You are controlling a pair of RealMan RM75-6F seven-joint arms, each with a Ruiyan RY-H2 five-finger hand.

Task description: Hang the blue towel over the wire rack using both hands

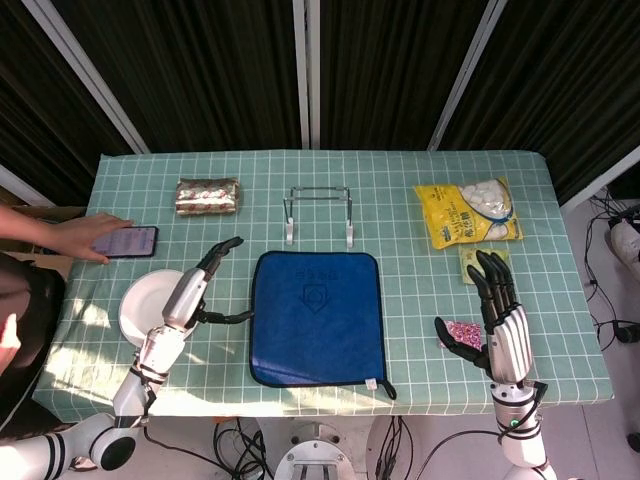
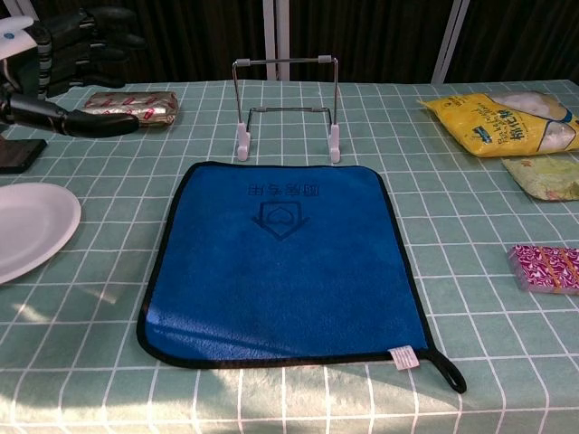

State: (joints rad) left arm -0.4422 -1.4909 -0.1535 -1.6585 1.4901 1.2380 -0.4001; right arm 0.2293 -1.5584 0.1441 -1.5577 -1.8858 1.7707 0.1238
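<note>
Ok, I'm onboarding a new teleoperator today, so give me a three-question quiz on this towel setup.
1. True or false: the towel already hangs on the rack.
2. Which hand is nearer the plate: A) left hand B) right hand
3. Fill in: the towel's hanging loop is at its near-____ corner in the chest view.

Key: 1 false, it lies flat on the table; 2 A; 3 right.

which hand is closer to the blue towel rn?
Left. The left hand hovers just off the blue towel's left edge; the right hand sits farther out, beyond its right edge.
</note>
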